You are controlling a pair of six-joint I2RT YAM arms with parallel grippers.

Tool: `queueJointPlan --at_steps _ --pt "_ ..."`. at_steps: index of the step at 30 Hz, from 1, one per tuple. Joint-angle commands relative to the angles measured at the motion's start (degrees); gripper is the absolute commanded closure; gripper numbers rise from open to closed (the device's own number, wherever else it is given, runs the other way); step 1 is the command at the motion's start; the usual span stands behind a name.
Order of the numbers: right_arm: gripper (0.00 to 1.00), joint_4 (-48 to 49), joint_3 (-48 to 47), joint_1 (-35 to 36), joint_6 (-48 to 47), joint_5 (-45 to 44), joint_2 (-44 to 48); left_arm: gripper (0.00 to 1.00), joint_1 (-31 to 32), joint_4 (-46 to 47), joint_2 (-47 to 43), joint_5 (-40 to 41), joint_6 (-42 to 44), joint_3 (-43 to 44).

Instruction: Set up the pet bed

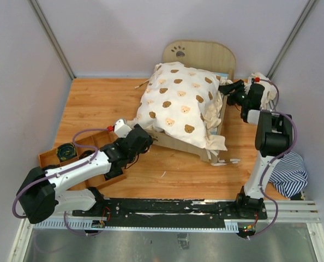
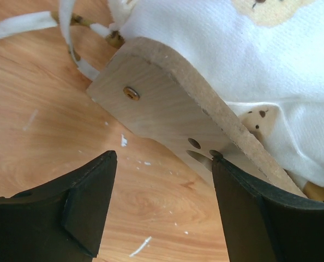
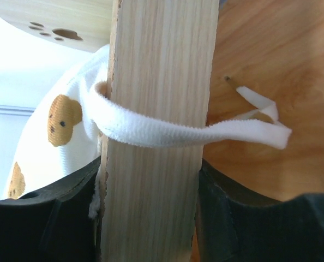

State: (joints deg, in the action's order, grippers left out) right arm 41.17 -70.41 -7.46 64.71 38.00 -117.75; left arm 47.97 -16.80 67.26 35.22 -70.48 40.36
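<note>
Bed (image 1: 203, 54) in the middle of the table (image 1: 96, 103), with the bear cover (image 1: 178, 103) heaped on top. One claw at each end of it.

Right claw (image 3: 150, 174): around the side board (image 3: 156, 65), one finger tight against each side. Looks like a hold on the bed. Long way of that board: straight ahead from the claw, up to the head board (image 3: 42, 16), ahead and a bit left. White strap (image 3: 151, 134) looped across the board just ahead of the fingers.

Left claw (image 2: 163, 158): wide, holding nothing. Foot board (image 2: 167, 109) just ahead and to the right, lying slanted: far corner ahead-left, near end by the right finger. Right fingertip touching it or just beside it, hard to tell which. Left finger apart from it, over bare table.

Both claws right at the bed, so no far reach for either. Right one on the wood, left one not yet.

Best guess for the next move: a grab on the foot board by the left claw. Needs a small turn first, so that the fingers face the flat sides of the slanted board. Then a small push ahead and right, to get the board between them. Risk, as a guess: bumping the corner and sliding the bed.
</note>
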Motion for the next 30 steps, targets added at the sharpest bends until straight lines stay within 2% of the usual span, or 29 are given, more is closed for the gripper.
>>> queueJointPlan --at_steps 1,9,13,16,19,22,27,28,30 --pt "1.0 8.77 6.42 1.92 -5.6 3.8 12.97 0.25 -4.97 6.36 -1.83 2.09 5.78 0.79" --pt "0.99 8.84 27.94 3.88 -6.95 -11.13 26.62 0.24 -11.8 10.52 -0.26 -2.51 14.67 9.13" --pt "0.96 4.63 33.73 9.83 -8.31 -19.98 30.68 0.24 -16.37 10.12 2.63 -3.09 16.94 12.41" --pt "0.97 1.31 36.34 14.2 -5.6 -27.49 33.28 0.24 -20.9 10.37 6.27 -3.85 19.68 16.18" --pt "0.98 0.16 39.21 18.66 -0.52 -38.45 36.44 0.23 -23.84 4.35 10.02 -3.11 20.88 23.09" --pt "0.98 -1.91 40.32 24.28 2.52 -48.91 38.61 0.23 -23.97 -2.95 9.6 -2.41 21.99 27.41" --pt "0.97 -5.73 39.42 31.69 6.86 -65.27 39.87 0.26 -23.97 -6.21 2.03 -7.08 23.01 21.45" --pt "0.93 -5.67 38.6 32.1 6.54 -65.91 39.32 0.28 -23.97 -6.52 0.16 -7.9 22.93 19.57" --pt "0.8 -5.35 36.86 32.09 3.66 -64.26 38.09 0.3 -23.97 -6.82 -3.57 -9.15 22.3 15.54"
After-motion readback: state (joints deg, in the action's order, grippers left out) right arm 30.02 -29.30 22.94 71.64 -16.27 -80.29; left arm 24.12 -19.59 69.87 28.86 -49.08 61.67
